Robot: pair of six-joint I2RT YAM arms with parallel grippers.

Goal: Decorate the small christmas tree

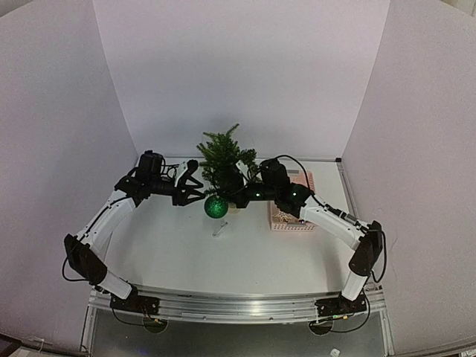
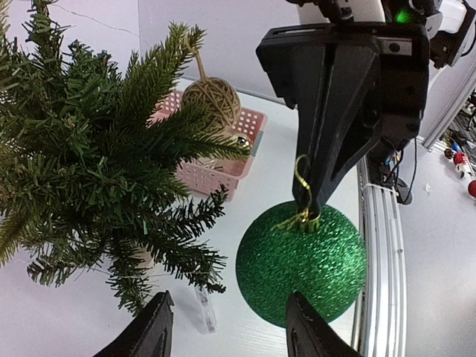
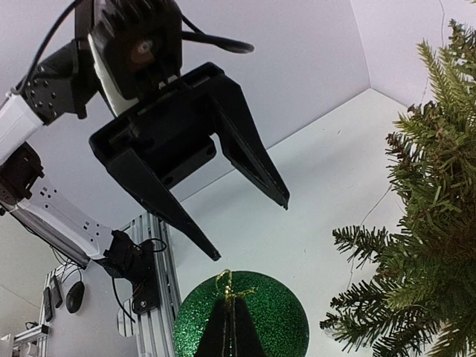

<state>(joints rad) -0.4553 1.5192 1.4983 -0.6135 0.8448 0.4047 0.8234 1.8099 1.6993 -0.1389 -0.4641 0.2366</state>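
Note:
The small christmas tree (image 1: 222, 158) stands at the back middle of the table, upright and bushy. A glittery green bauble (image 1: 216, 207) hangs in front of it by a gold loop (image 3: 227, 283). My right gripper (image 3: 232, 329) is shut on that loop, with the bauble (image 2: 301, 264) dangling below its fingers (image 2: 320, 149). My left gripper (image 2: 230, 327) is open just left of the bauble, its tips short of it. In the right wrist view the left gripper (image 3: 251, 230) hovers open above the bauble (image 3: 242, 316). A twine ball ornament (image 2: 212, 100) sits in the pink basket.
A pink basket (image 1: 286, 221) sits right of the tree, partly under the right arm. A small clear clip (image 1: 219, 229) lies on the white table in front of the bauble. White walls close in the back and sides. The aluminium rail (image 1: 238, 305) runs along the near edge.

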